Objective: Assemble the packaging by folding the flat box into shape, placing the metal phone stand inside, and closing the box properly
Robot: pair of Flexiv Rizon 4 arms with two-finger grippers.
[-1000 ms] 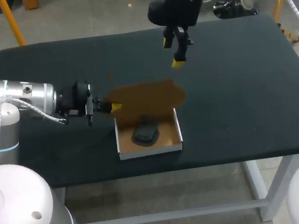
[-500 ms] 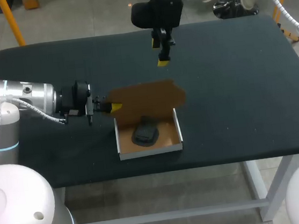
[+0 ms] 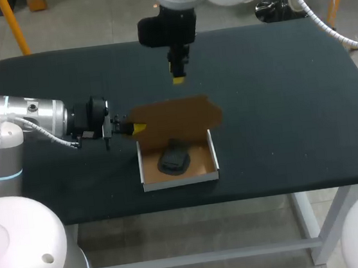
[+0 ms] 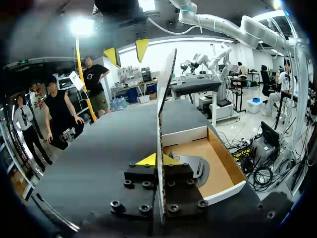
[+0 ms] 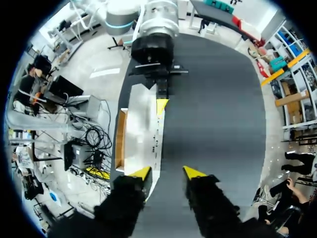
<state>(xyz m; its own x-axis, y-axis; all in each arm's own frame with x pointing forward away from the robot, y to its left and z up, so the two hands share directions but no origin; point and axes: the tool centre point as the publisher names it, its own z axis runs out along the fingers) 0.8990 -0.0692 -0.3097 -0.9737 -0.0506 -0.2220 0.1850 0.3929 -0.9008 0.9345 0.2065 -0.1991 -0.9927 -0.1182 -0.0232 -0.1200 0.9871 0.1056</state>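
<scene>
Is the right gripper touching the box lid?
No, the right gripper hangs open in the air beyond the lid, clear of it.

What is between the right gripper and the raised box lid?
Nothing; the head view shows only bare table between the right gripper and the lid.

You see the black table (image 3: pixel 291 95) under soft, even overhead light in the head view. Its matte cloth gives no glare, and shadows barely show on it. The raised box lid (image 3: pixel 174 116) is lit plainly brown. In the left wrist view a ceiling lamp (image 4: pixel 81 26) flares white, the table takes a grey sheen, and straight lines bow near the rim. In the right wrist view the box (image 5: pixel 141 130) is washed pale and smeared.
</scene>
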